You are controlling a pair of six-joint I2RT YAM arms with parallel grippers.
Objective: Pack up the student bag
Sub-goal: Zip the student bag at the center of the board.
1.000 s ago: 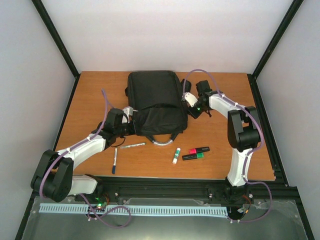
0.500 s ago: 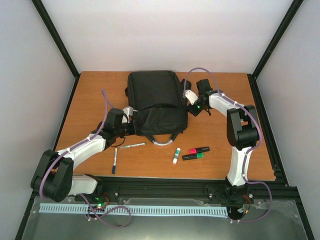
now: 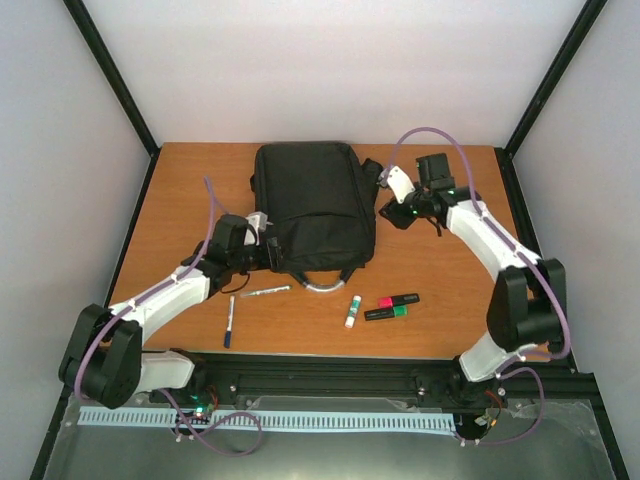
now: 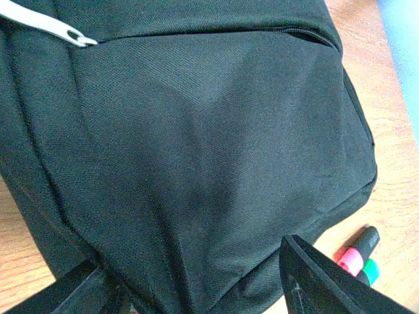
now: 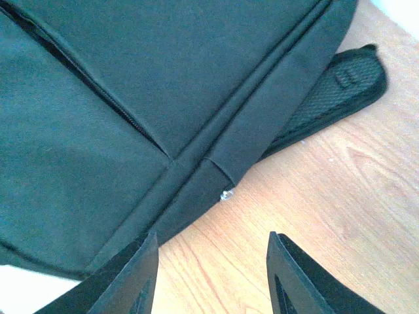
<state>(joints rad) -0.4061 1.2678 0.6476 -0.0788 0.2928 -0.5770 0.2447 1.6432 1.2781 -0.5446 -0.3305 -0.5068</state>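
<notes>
The student bag (image 3: 315, 205) lies flat on the table (image 3: 190, 180), in the middle and toward the far side, with its grey loop handle (image 3: 322, 286) pointing to the near edge. The left pincer (image 3: 264, 246) is at the near left corner of the bag, its 2 fingers (image 4: 314, 281) wide apart with the black fabric between them. The right pincer (image 3: 386, 203) hangs just beside the right edge of the bag, over the wood, and its fingers (image 5: 131, 281) are also apart.
</notes>
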